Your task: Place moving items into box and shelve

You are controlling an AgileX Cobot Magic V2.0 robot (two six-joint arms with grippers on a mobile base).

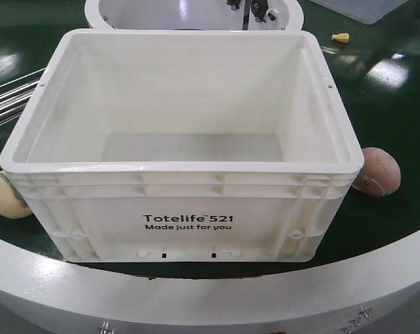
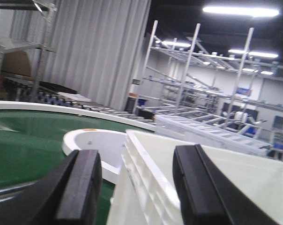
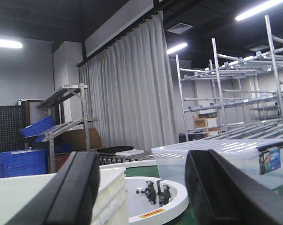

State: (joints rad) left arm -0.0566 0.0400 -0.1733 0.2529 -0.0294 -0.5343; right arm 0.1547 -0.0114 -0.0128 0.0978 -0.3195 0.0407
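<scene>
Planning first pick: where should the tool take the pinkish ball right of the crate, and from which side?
Across its middle, from above. The pinkish ball lies tight beside the right wall of the crate, partly hidden by it, so probably pinch it front to back along that wall; the crate side leaves no room.

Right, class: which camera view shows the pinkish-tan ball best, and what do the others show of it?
The exterior front-facing view: the pinkish-tan ball sits on the green surface beside the white crate, partly behind its rim. Neither wrist view shows it, only parts of the crate.
</scene>
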